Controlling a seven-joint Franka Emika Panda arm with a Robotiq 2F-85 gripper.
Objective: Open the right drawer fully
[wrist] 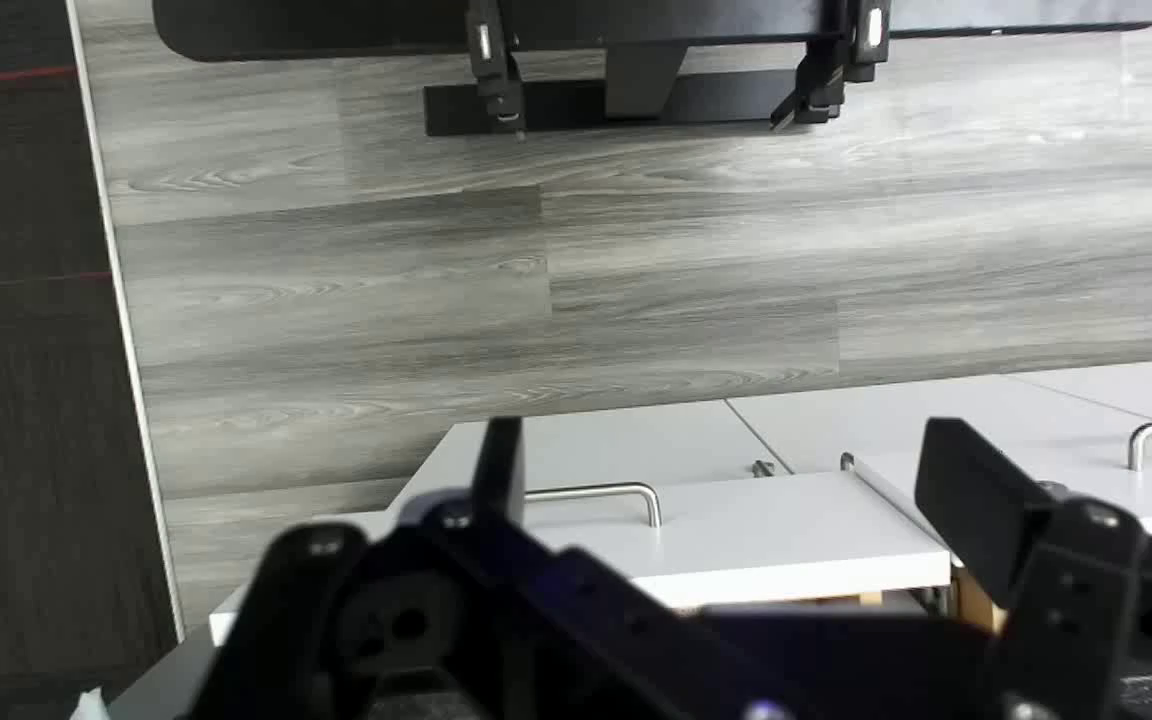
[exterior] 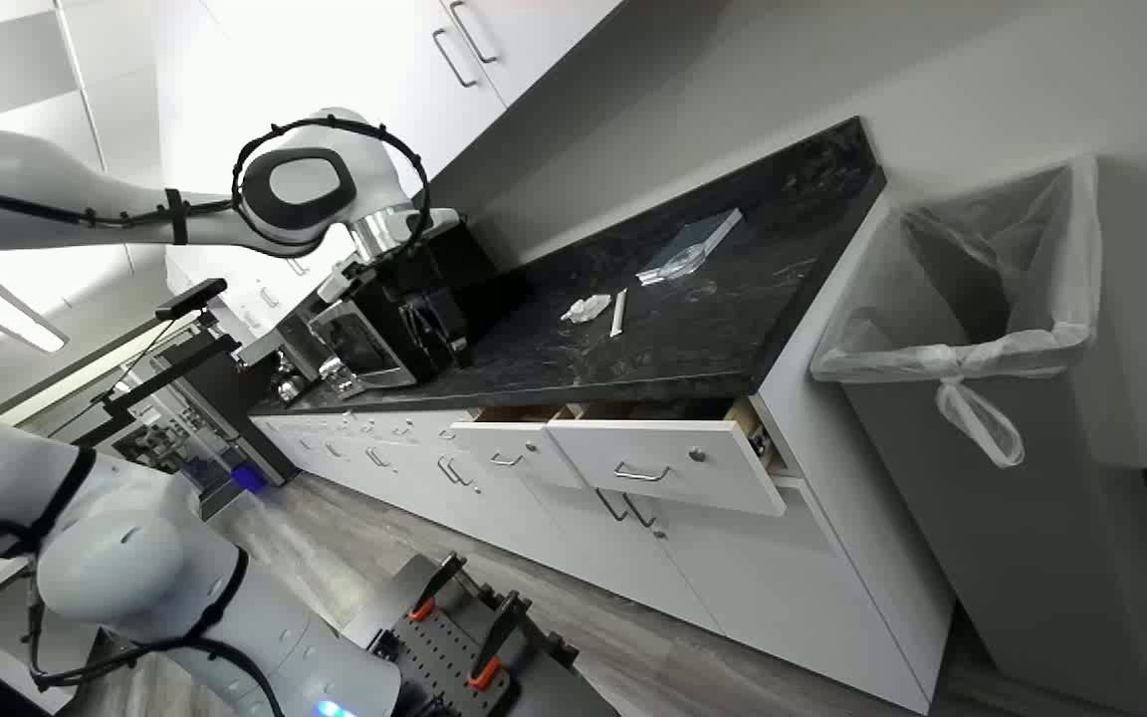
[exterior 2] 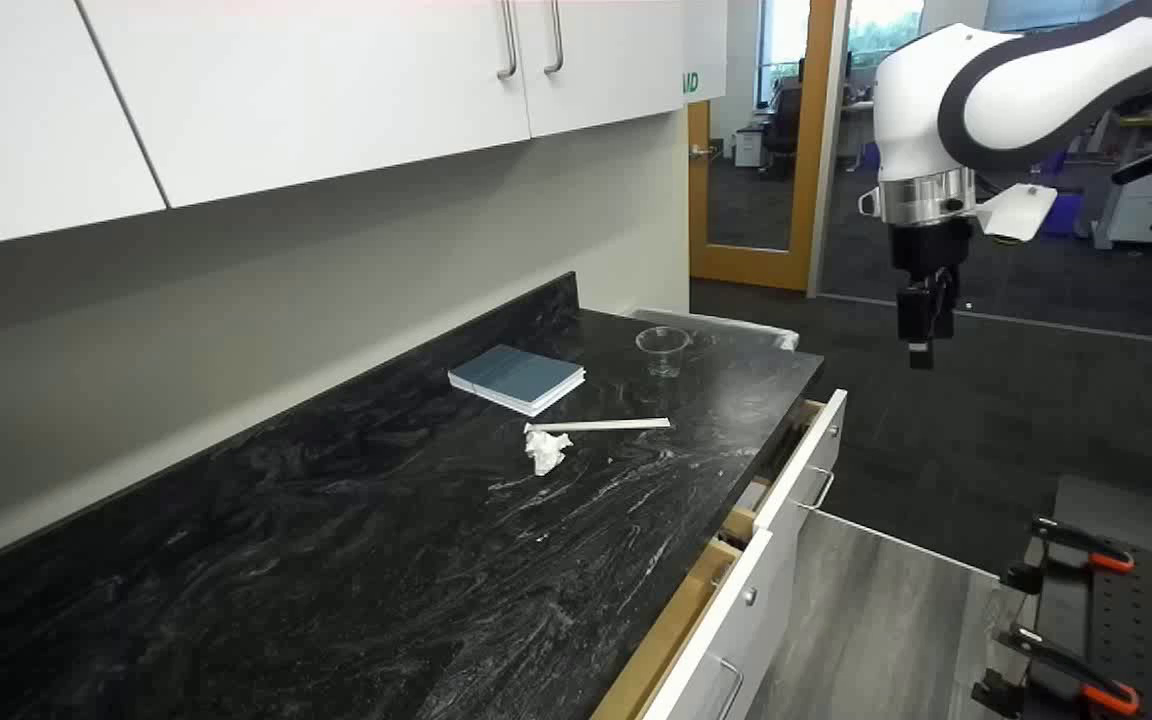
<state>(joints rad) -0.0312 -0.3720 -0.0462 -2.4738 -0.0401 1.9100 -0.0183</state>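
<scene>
1. The right drawer (exterior: 663,448) is at the end of the row, beside the bin (exterior: 1012,518) and below the worktop (exterior 2: 386,560).
2. It is partly out: in both exterior views its front stands clear of the cabinet, and a narrow strip of the inside shows behind it.
3. I judge the task part done. Much of the drawer seems to lie under the worktop, so more pulling is probably left before it counts as fully open.
4. The neighbouring drawer (exterior: 509,438) is partly out too, though the task does not ask for that one.
5. The gripper (wrist: 726,435) is released, its fingers (wrist: 971,490) spread wide with nothing held between them.
6. It points downward at the end of the bent arm (exterior 2: 926,110), apart from the drawer. In the wrist view the handle (wrist: 591,491) shows below, partly hidden by one finger; how high the gripper hangs above it I cannot tell.
7. Finishing would likely call for lowering to the handle or front and drawing it outward.
</scene>
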